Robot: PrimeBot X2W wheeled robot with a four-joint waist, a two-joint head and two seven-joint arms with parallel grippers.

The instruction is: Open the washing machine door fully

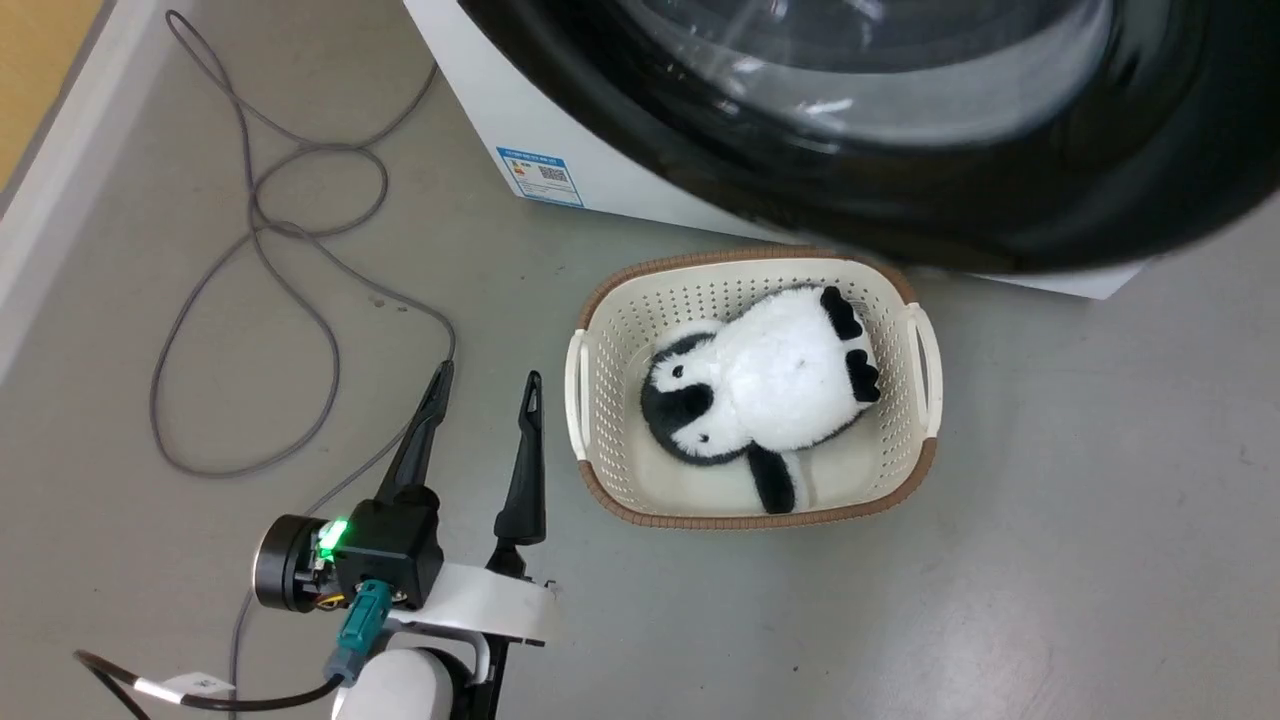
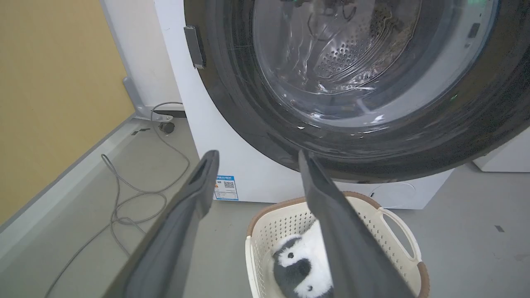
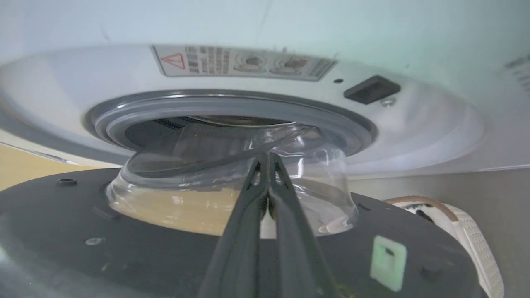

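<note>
Down at the near left, the left gripper [image 1: 488, 373] hangs over the grey floor [image 1: 1050, 500], dark fingers spread wide, just left of the cream perforated plastic basket [image 1: 610, 340] with a black-and-white plush penguin [image 1: 770, 385] inside. Further back, the large round glossy black washing machine door [image 1: 1000, 215] stands ajar from the big white front-loading washing machine [image 1: 490, 100]. Behind that door, the right gripper [image 3: 268, 156] has its fingers pressed together on nothing, tips by the clear glass bowl [image 3: 165, 178].

The black door [image 1: 900, 160] is seen across the top before the white washer [image 1: 480, 90], a basket [image 1: 740, 258] holding a plush penguin [image 1: 770, 390] is placed on the floor [image 1: 1050, 550] below it, and the left gripper [image 1: 488, 373] is held spread just beside the basket, near a grey cable [image 1: 252, 230].
</note>
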